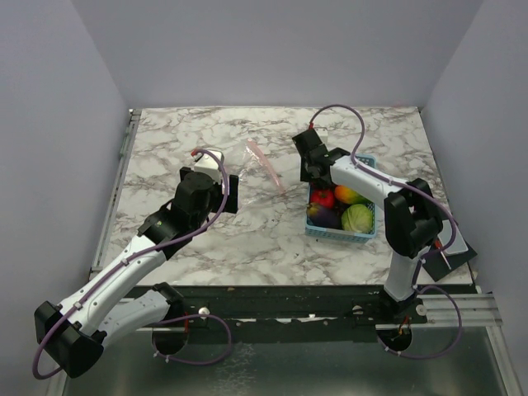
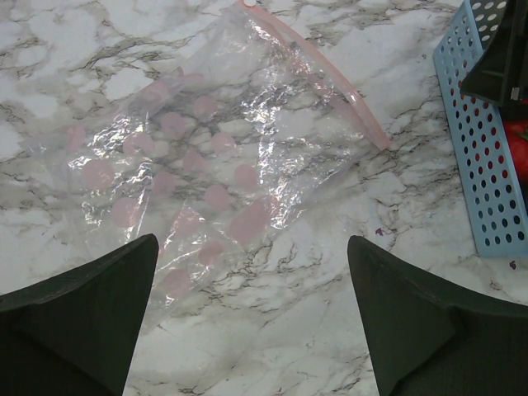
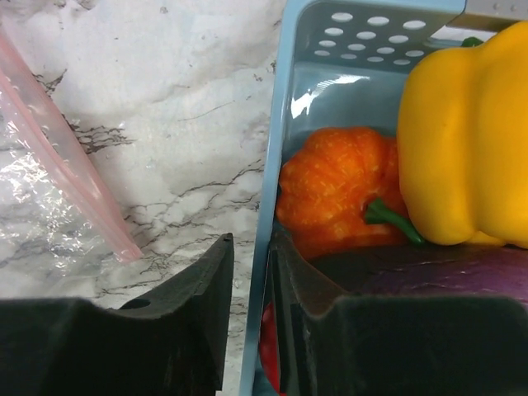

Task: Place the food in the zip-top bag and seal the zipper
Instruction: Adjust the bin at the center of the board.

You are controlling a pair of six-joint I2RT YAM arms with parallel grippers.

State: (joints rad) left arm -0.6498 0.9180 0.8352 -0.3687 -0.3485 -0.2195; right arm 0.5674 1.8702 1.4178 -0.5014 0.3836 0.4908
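The clear zip-top bag lies flat on the marble table, dotted with pink spots, and fills the left wrist view. Its pink zipper runs along the far right edge, also in the right wrist view. The food sits in the light-blue basket: an orange piece, a yellow pepper, a purple eggplant, a red piece and a green one. My left gripper is open and empty just short of the bag. My right gripper is closing on the basket's left wall, one finger inside and one outside.
The basket's perforated blue side stands to the right of the bag, with the right arm's dark gripper body above it. Grey walls close in the table on three sides. A dark plate lies at the table's right front corner.
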